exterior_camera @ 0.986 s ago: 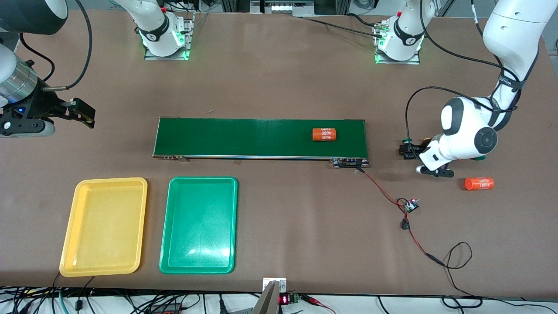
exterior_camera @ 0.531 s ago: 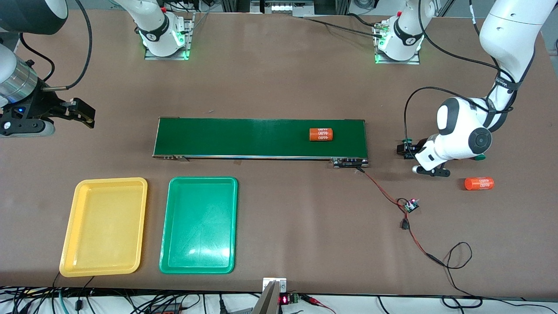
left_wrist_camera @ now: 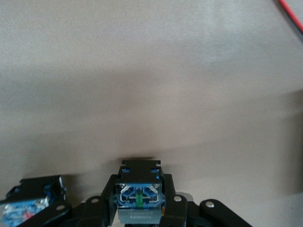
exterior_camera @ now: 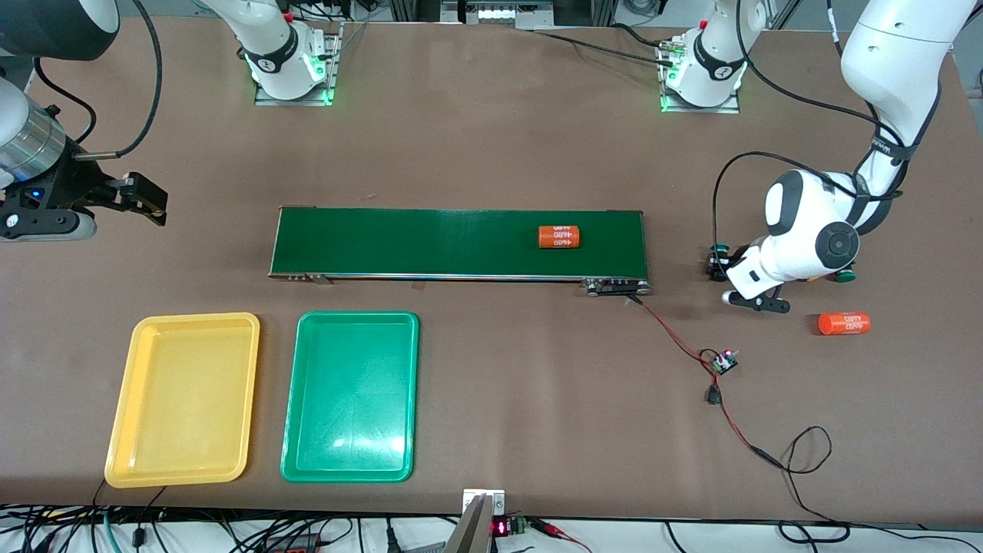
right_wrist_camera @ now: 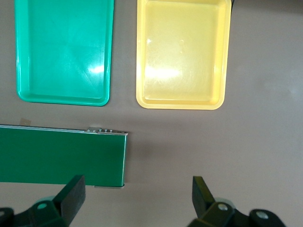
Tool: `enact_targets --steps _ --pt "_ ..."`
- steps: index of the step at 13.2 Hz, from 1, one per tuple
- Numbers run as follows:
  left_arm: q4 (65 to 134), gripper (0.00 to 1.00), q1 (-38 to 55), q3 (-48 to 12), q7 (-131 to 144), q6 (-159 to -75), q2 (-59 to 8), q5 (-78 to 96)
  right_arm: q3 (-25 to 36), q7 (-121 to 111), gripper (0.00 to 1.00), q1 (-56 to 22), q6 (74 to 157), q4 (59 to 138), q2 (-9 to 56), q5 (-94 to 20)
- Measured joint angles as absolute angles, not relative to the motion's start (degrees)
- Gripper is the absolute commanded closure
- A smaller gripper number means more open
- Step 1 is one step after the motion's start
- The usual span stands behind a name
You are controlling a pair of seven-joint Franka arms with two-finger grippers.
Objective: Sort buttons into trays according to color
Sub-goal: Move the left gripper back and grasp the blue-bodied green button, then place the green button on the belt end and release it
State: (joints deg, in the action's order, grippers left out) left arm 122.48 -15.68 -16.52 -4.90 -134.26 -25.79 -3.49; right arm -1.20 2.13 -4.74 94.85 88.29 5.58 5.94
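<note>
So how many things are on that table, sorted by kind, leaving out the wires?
Trays: 2, yellow tray and green tray
Orange 4680 cylinders: 2
Conveyor belt: 1
Push-button switches: 4 showing, some only in part; the left arm may hide more
Total: 9 in view

With twelve o'clock at the robots' bases, a conveyor belt (exterior_camera: 430,242) lies across the table's centre. One cylinder (exterior_camera: 558,236) rests on it toward the left arm's end. At seven o'clock two trays sit side by side, the end tray (exterior_camera: 184,399) outermost and the inner tray (exterior_camera: 351,395) just beside it. At three o'clock the left gripper (exterior_camera: 718,265) is low, a button (left_wrist_camera: 138,189) between its fingers and more buttons alongside. A loose cylinder (exterior_camera: 843,323) lies at four o'clock. The right gripper (exterior_camera: 153,206) hangs at nine o'clock.
</note>
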Motion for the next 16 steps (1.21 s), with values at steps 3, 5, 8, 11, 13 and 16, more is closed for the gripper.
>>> enact_targets --steps 3,5,8,11,13,16 --pt "122.01 1.0 -12.4 -16.55 -4.36 -130.52 -21.52 -3.5 -1.2 2.13 0.0 -4.74 94.84 88.28 5.57 5.94" --pt "121.56 1.0 -9.88 -16.58 -1.03 -127.88 -18.72 -3.5 -1.19 2.12 0.0 -4.72 94.84 88.27 5.57 5.94" --pt "119.33 1.0 -5.04 -17.34 6.53 -122.34 -17.37 -3.45 -1.16 2.12 0.0 -4.69 94.84 88.21 5.56 5.94" --pt "116.52 1.0 -2.11 -19.77 11.24 -120.88 -17.37 -0.92 -1.15 2.12 0.0 -4.69 94.8 88.21 5.57 5.94" --pt "115.13 1.0 -0.91 -19.91 11.27 -120.82 -17.39 2.14 -1.12 1.47 0.0 -4.65 94.76 88.21 5.57 5.94" --pt "114.07 1.0 0.89 -19.94 11.33 -122.04 -18.6 3.41 -0.7 -0.91 0.0 -4.23 94.65 88.21 5.59 5.92"
